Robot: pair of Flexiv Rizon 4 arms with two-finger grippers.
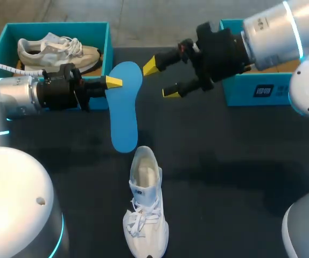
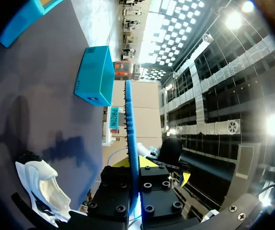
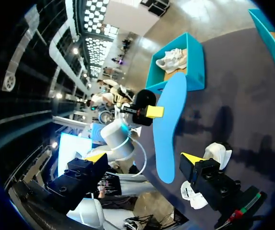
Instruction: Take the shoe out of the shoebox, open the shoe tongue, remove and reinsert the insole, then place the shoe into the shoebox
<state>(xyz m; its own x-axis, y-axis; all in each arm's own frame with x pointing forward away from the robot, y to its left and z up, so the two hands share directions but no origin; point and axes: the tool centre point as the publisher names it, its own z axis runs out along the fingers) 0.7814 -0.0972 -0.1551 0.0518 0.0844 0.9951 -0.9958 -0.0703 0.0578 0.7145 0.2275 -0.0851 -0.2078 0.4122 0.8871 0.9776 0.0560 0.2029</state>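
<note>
A blue insole (image 1: 125, 110) hangs in the air above the dark table, broad end toward the back. My left gripper (image 1: 113, 81) is shut on its left edge near that broad end. Seen from the left wrist, the insole (image 2: 130, 129) runs edge-on out of that gripper (image 2: 133, 165). My right gripper (image 1: 160, 79) stands open just right of the insole's broad end, not touching it. In the right wrist view the insole (image 3: 168, 124) lies ahead, between the fingers of the right gripper (image 3: 144, 158). The white shoe (image 1: 145, 209) lies on the table near the front, opening toward the insole.
A teal shoebox (image 1: 109, 48) at the back left holds a second, beige-and-white shoe (image 1: 57, 51). Another teal box (image 1: 251, 88) stands at the back right, partly hidden by my right arm. The left arm's base (image 1: 14, 204) fills the front left corner.
</note>
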